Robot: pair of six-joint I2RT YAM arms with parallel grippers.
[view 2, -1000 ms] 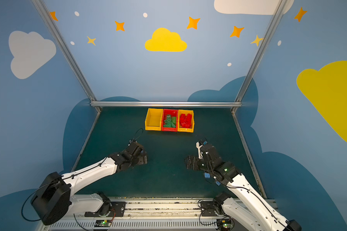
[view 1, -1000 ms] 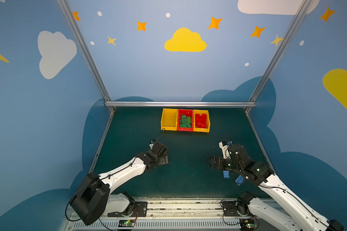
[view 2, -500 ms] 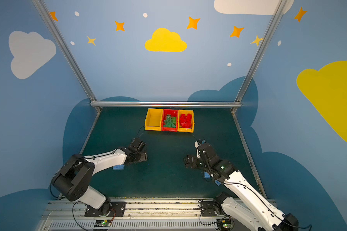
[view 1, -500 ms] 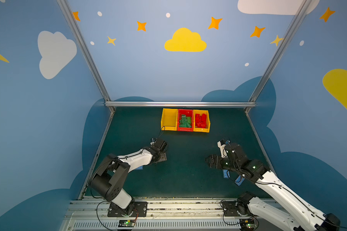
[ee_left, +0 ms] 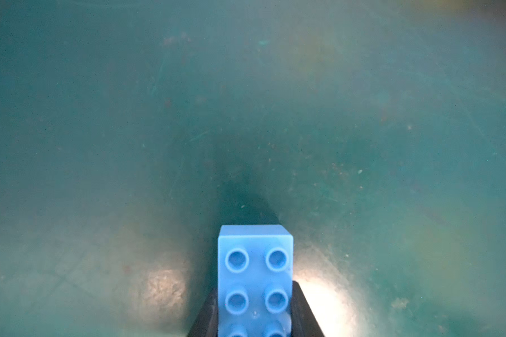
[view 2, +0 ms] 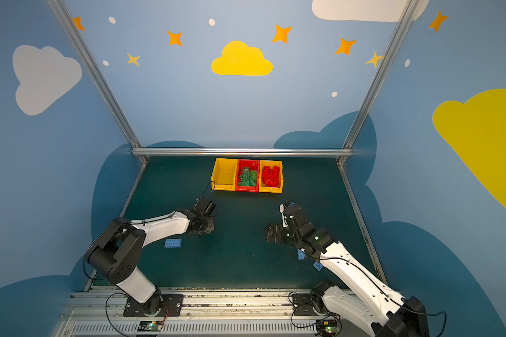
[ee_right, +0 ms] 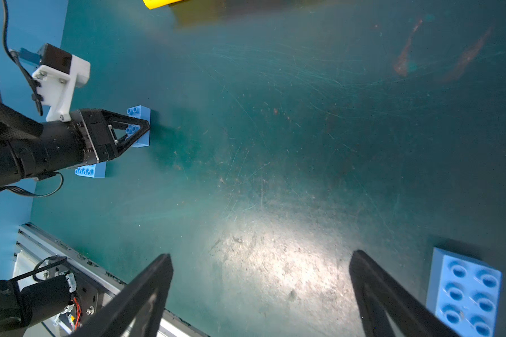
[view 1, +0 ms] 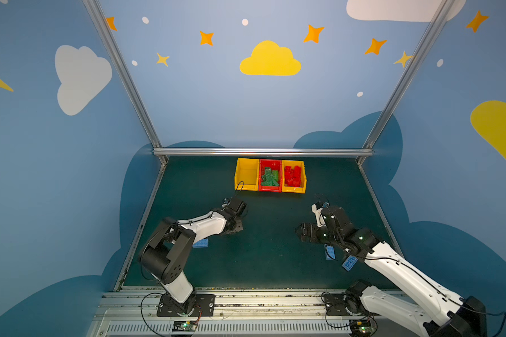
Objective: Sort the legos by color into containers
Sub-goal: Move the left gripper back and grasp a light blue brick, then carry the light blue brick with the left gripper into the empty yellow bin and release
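Starting at the near edge, a metal rail (view 1: 246, 294) carries both arm bases. On the dark green mat (view 1: 275, 262) just behind it, two light blue bricks (view 1: 330, 252) lie partly under the right arm. The right gripper (ee_right: 260, 254) has its jaws wide apart with nothing between them, and a blue brick lies on the mat just outside one finger. Another loose blue brick (view 1: 200, 243) lies flat beside the left arm. The left gripper (ee_right: 145, 127) is closed on a held blue brick (ee_left: 254, 262), low over the mat; I cannot tell if this brick touches the mat.

Farther back, three containers stand in one row, side against side. The left-end yellow container (view 1: 247, 186) is empty. The red container (view 1: 270, 190) in the middle holds a heap of green bricks (view 1: 270, 176). The right-end yellow container (view 1: 293, 190) holds red bricks (view 1: 292, 176).

The mat is scratched and dusty. Behind the containers, an aluminium bar (view 1: 260, 151) runs along the foot of the blue walls (view 1: 246, 111), which are painted with clouds and stars.
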